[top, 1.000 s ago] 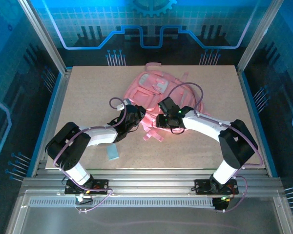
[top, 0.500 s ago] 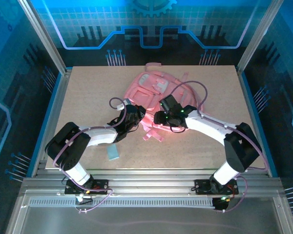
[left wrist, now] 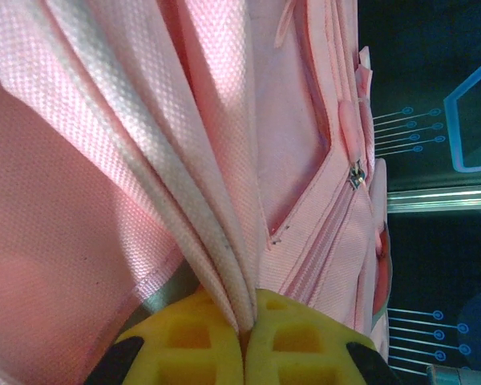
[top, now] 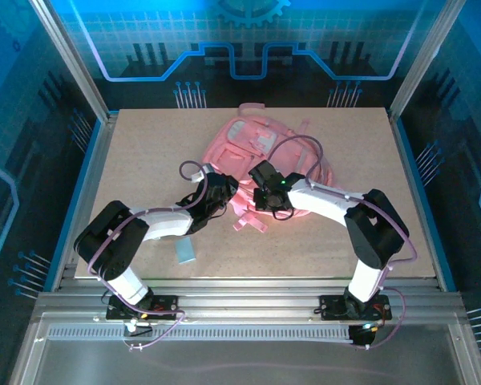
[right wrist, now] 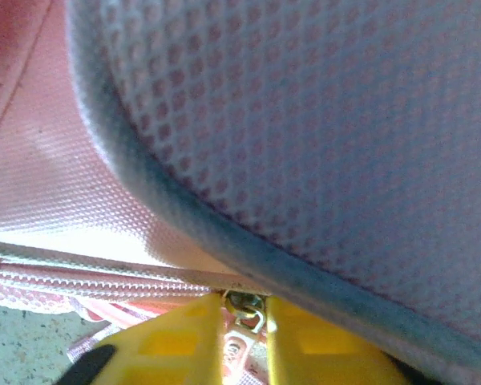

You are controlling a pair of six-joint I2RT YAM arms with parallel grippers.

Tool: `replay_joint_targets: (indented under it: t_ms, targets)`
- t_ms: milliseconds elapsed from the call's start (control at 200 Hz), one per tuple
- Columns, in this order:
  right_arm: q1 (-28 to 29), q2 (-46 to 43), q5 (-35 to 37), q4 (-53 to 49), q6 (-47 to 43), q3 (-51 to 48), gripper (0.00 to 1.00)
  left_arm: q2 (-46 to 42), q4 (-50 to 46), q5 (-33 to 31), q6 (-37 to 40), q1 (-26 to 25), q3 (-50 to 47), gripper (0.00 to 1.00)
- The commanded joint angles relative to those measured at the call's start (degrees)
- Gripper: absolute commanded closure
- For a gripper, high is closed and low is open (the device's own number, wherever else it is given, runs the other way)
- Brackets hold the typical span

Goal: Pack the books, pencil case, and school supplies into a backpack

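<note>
Right end effector (right wrist: 244,330) pinches backpack (top: 256,144) zipper pull (right wrist: 247,309) (metal).

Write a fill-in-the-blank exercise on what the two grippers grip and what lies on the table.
1. The left gripper is shut on a fold of the backpack, whose fabric is ___ in colour.
2. The right gripper pinches a metal zip pull between pads coloured ___.
3. The pale blue flat rectangle lies on the table beside the ___ arm.

Missing words: pink; yellow; left.
</note>
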Motion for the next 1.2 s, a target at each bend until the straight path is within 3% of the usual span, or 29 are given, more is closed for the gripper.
replay_joint_targets:
  t_ms: [0,160,420,725,850,1026,1196]
  targets:
    - [-1.2,2.2,-0.6,-3.0,-1.7,-1.8,0.89,-3.4,3.2,-0.5,2.1,2.0,0.8,1.0]
    - [-3.5,0.1,-6.2,-3.8,-3.3,-3.3,0.95,-3.5,2.6,-0.6,3.3,4.9,0.6,1.0]
    - [-6.5,-5.0,-4.6,-12.5,-11.8,-1.6,0.96,-5.2,1.4,-0.4,6.2,8.4,0.5,1.0]
    - [-6.7,-6.4,-4.0,-14.1,-15.2,0.2,0.94,-4.2,1.7,1.5,5.7,8.5,1.7,1.0]
    - [-6.6,-7.5,-6.8,-13.2,-15.3,0.4,0.84,-4.0,2.3,2.9,5.3,8.5,2.0,1.0]
    - [-5.2,-10.4,-13.1,-10.8,-13.2,0.9,0.58,-4.0,2.3,4.0,4.9,8.2,2.2,1.0]
    - [-2.4,-10.1,-16.1,-8.9,-5.0,0.0,0.56,-3.9,2.9,3.9,4.2,8.0,2.0,1.0]
